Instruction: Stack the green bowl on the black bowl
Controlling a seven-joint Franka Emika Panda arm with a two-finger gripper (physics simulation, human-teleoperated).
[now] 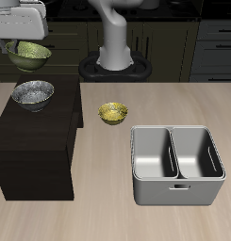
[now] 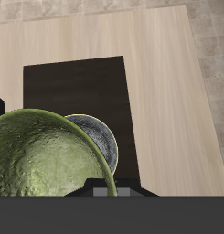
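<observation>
The green bowl (image 1: 30, 56) hangs in the air, tilted, with my gripper (image 1: 28, 41) shut on its rim. It is above and slightly behind the black bowl (image 1: 33, 94), which stands speckled and upright on a dark cabinet top (image 1: 37, 127). The two bowls are apart. In the wrist view the green bowl (image 2: 38, 157) fills the near field with its patterned inside showing. Part of the black bowl (image 2: 97, 142) shows beyond it on the dark cabinet top (image 2: 77, 91). My fingertips show at the bottom of that view.
A yellow-gold bowl (image 1: 112, 113) sits on the wooden table beside the cabinet. A grey two-compartment bin (image 1: 176, 166) stands nearer the table's front edge. The robot's base (image 1: 115, 52) is at the back.
</observation>
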